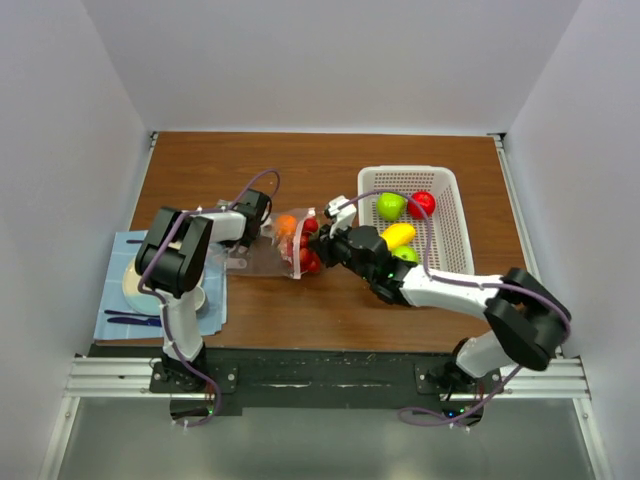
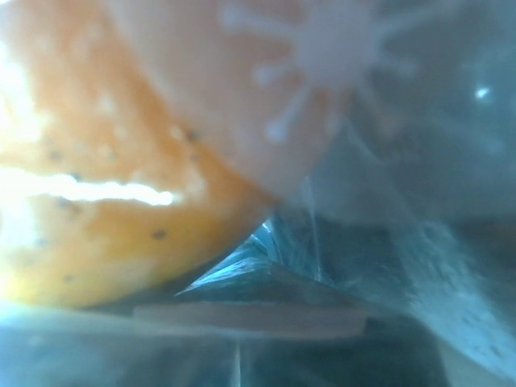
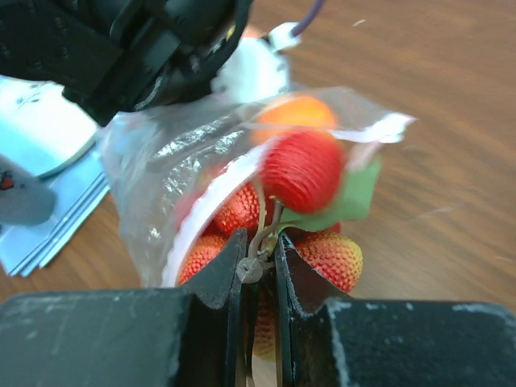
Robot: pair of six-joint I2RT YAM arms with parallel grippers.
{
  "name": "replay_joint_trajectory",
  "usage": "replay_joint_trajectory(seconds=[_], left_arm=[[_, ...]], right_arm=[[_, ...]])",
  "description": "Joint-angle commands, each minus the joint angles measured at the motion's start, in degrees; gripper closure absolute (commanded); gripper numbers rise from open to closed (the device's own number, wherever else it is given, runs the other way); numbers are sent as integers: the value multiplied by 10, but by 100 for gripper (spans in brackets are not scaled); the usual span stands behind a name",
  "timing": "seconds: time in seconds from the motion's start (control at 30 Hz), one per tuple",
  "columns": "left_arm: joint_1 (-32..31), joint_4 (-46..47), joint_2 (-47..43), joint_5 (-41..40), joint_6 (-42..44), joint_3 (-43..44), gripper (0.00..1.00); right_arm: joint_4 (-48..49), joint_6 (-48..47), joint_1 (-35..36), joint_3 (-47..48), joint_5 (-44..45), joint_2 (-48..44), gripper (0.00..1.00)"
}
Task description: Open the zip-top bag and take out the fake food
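A: Nearest element?
B: Right gripper (image 3: 258,270), clenched on the stem of the strawberry bunch (image 3: 302,171) at the zip-top bag (image 3: 153,161) mouth.
A: Beyond it?
B: Orange (image 3: 294,111) inside the bag; left gripper (image 1: 264,224) at the bag's far end, closed.

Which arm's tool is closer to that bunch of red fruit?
Right. The right tool pinches the red fruit bunch by its stem at the mouth of the zip-top bag; the left tool is at the bag's other end, past the orange.
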Motion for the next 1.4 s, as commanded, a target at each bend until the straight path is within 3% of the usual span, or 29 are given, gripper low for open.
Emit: replay_joint_trajectory(seconds=[0.0,0.1,0.33,0.47,0.6,0.63,0.7,0.73,0.8,0.83,0.97,1.13,1.2,1.3,1.37], left_arm=[[4,-87,67,160,-12,-40,100],[4,-88,65,161,-14,-40,100],[4,-88,46,165,-18,-41,100],[4,-89,15,189,-30,-33,100],[4,-86,-15,203,-37,-23,100],[4,-82,-19,206,-39,-23,100],[4,-72,-31,208,-39,-24,100],[4,-69,-35,211,-40,-24,100],[4,-64,-44,216,-43,-23,100],[5,-61,-45,221,-44,-20,100],[7,-63,-43,226,-46,-14,100],[10,-61,-15,217,-41,-9,100],[13,-61,3,217,-41,-4,100],[21,-61,31,211,-42,11,100],[29,-65,48,207,-42,25,100]], right_arm=[[-54,-77,-4,39,85,-95,100],[-84,-100,-22,79,104,-119,100],[-125,-102,-93,146,288,-100,100],[-155,-88,-119,151,426,-68,100],[-175,-54,-141,129,461,-53,100],[-178,-49,-143,123,462,-49,85],[-188,-51,-145,127,458,-32,64],[-208,-51,-146,141,458,-26,40],[-225,-48,-146,154,452,-17,4],[-227,-52,-146,160,448,-18,1],[-180,-86,-133,132,385,-60,2],[-58,-207,-36,57,285,-116,1],[-55,-212,-3,51,241,-109,2],[-48,-176,9,36,185,-81,12],[-36,-156,15,32,175,-42,24]])
